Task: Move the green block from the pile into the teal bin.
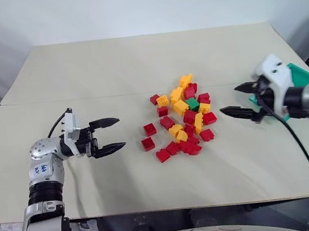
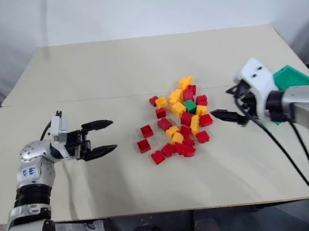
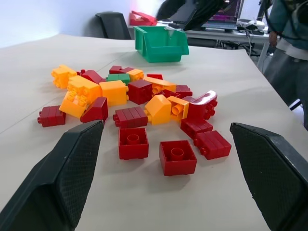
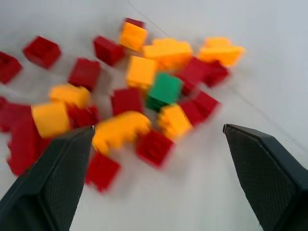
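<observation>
Green block [image 1: 192, 103] among red and yellow bricks of the pile [image 1: 181, 117], just ahead of the right gripper [image 1: 238, 100]; fingers spread wide, nothing held. Teal bin [image 1: 303, 75] just behind that gripper, partly hidden by its wrist. Left gripper [image 1: 109, 136] well apart on the pile's opposite side, level, jaws open and empty, above the beige table [image 1: 108, 70].

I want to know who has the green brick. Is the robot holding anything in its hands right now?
No, nothing is held. The left gripper and the right gripper are both open and empty. The green block sits in the pile.
</observation>
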